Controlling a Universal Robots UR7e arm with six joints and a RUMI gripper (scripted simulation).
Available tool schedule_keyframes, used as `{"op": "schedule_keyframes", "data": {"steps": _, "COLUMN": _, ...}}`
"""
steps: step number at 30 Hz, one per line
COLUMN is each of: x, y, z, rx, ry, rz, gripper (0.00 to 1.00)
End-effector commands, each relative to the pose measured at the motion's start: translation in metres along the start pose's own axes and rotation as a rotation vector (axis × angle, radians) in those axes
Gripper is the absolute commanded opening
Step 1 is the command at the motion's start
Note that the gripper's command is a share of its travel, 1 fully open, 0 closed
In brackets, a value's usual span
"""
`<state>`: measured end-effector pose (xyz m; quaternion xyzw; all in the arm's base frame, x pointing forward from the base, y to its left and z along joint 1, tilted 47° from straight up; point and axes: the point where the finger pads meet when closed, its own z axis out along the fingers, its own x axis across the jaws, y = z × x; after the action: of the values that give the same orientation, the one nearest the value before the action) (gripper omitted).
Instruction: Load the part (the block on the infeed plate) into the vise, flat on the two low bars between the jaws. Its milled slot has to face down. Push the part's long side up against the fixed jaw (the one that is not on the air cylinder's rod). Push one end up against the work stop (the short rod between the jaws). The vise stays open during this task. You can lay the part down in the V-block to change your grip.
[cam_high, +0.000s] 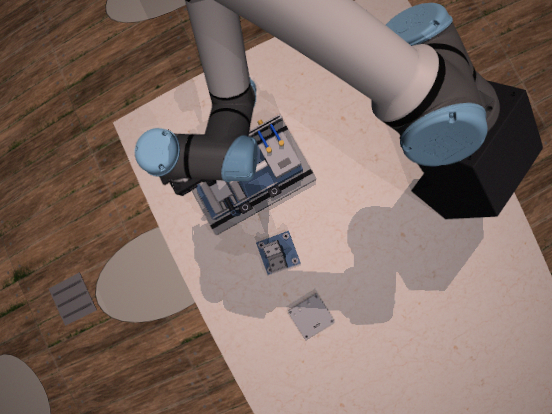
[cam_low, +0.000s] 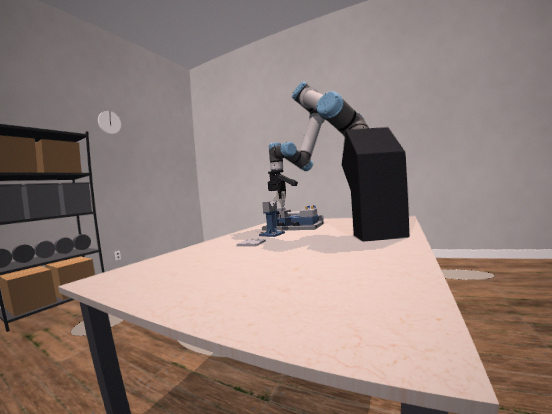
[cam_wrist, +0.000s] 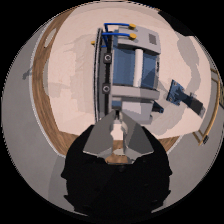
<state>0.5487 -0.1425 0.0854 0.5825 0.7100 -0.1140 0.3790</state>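
Observation:
The vise stands open on the table, with its air cylinder and blue hoses at the far end. In the wrist view a grey block that looks like the part lies across the low bars, next to the fixed jaw. I cannot tell whether its slot faces down. My gripper is shut with nothing between the fingers. Its tips hang just over the near end of the vise by the fixed jaw. It also shows in the side view. In the overhead view the wrist hides the fingers.
The V-block on its blue base stands in front of the vise, with nothing in it. The infeed plate lies further front, bare. The robot's black pedestal is at the right.

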Motion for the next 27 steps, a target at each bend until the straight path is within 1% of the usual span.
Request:
{"op": "schedule_keyframes", "data": {"steps": 1, "x": -0.005, "y": 0.0, "z": 0.0, "rx": -0.001, "ry": 0.0, "rz": 0.0, "gripper": 0.0}}
{"op": "schedule_keyframes", "data": {"steps": 12, "x": -0.024, "y": 0.0, "z": 0.0, "rx": -0.001, "ry": 0.0, "rz": 0.0, "gripper": 0.0}}
{"op": "schedule_keyframes", "data": {"steps": 27, "x": -0.028, "y": 0.0, "z": -0.001, "rx": -0.001, "ry": 0.0, "rz": 0.0, "gripper": 0.0}}
